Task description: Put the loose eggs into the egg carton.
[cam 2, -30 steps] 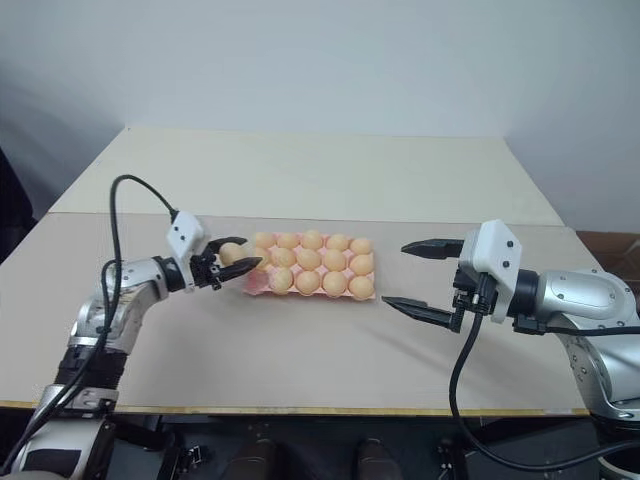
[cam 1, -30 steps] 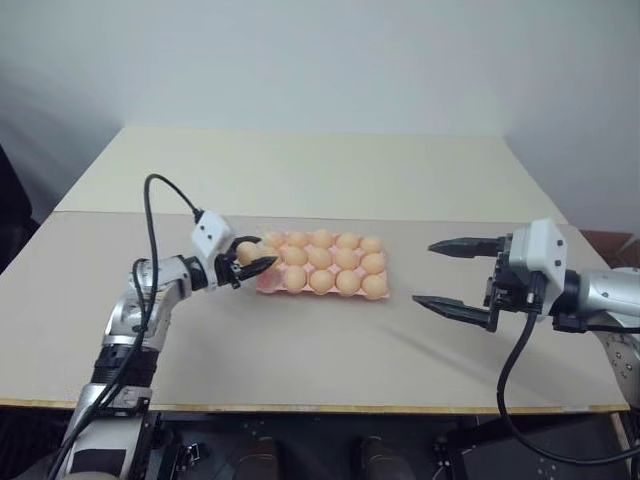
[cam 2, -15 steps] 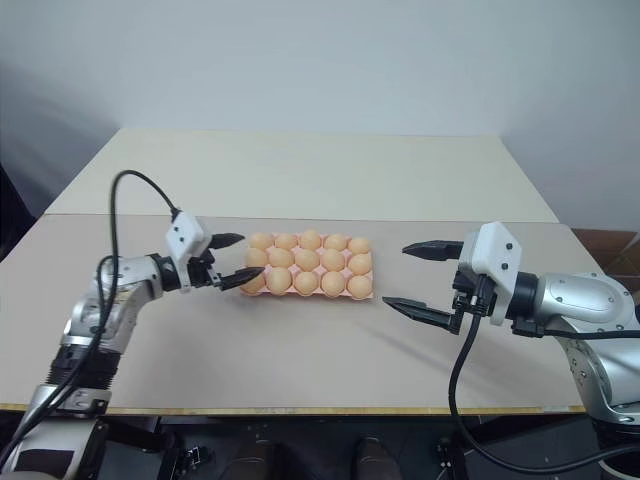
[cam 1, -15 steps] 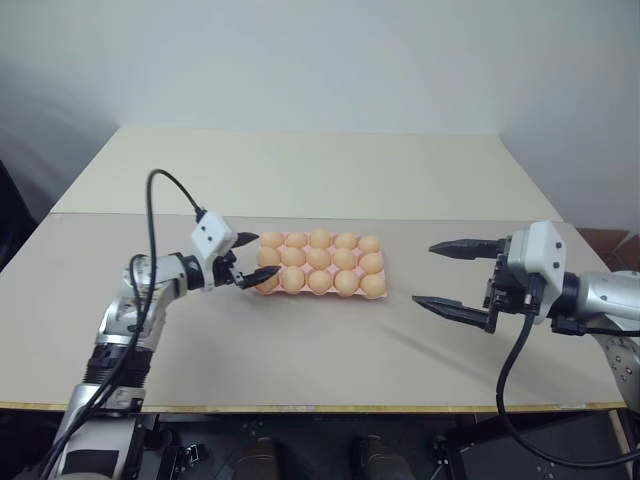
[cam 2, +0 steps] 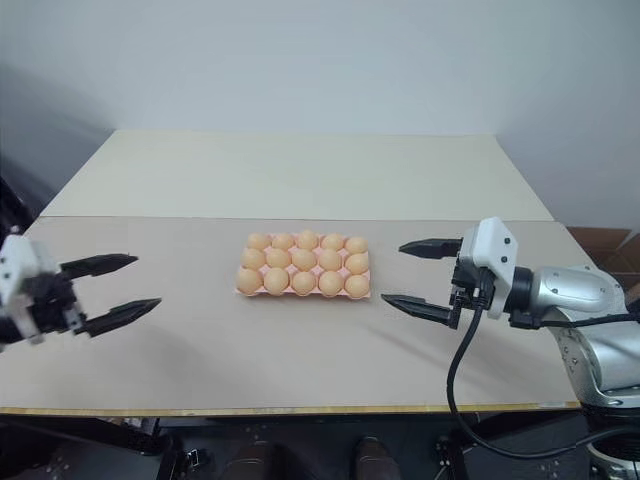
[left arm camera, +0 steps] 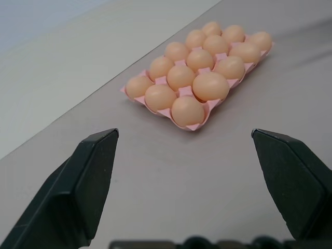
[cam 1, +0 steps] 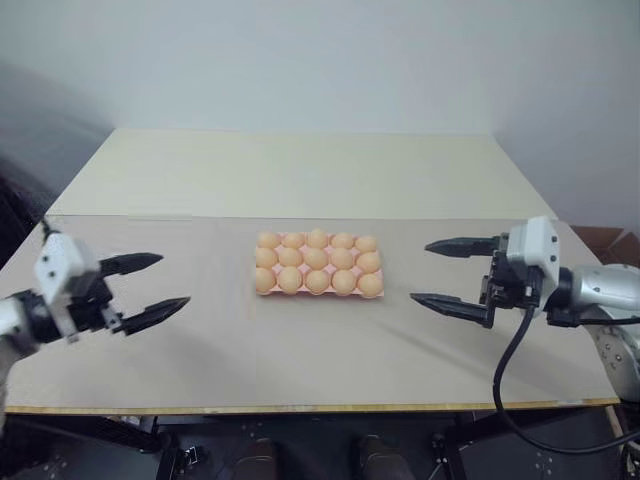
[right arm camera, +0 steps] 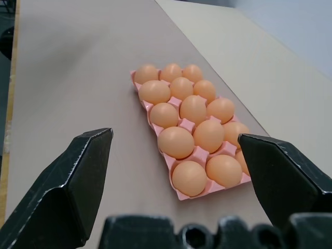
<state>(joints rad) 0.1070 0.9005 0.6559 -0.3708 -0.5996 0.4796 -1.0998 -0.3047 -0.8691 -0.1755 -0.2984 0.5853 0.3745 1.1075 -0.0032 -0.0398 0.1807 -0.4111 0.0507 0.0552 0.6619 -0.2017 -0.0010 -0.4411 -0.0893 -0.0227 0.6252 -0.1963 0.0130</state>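
The egg carton (cam 1: pixel 318 266) lies flat near the middle of the counter (cam 1: pixel 300 345), its long side running across the head views. Every cup that shows holds one of the eggs (cam 1: pixel 316 238), three rows of five, several of them tilted in their cups. The bare counter around the carton carries nothing else.

The left end effector (cam 1: pixel 146 288) hovers above the counter's left part, well apart from the carton. Its arm reaches in from the left edge of the head views, with the white wrist housing behind the fingers. The two black fingers (cam 1: pixel 131 263) point toward the carton and a little downward, spread wide with nothing between them. In the left wrist view the carton (left arm camera: pixel 199 126) lies ahead, framed by the spread fingers.

The right end effector (cam 1: pixel 448 272) hovers above the counter's right part, near the carton's right end but clear of it. Its forearm comes in from the right edge, roughly level, and its fingers point left toward the carton. They too stand wide apart and empty, one above the other in the head views. The right wrist view shows the carton (right arm camera: pixel 182 195) between the finger (right arm camera: pixel 72 179) and its mate.
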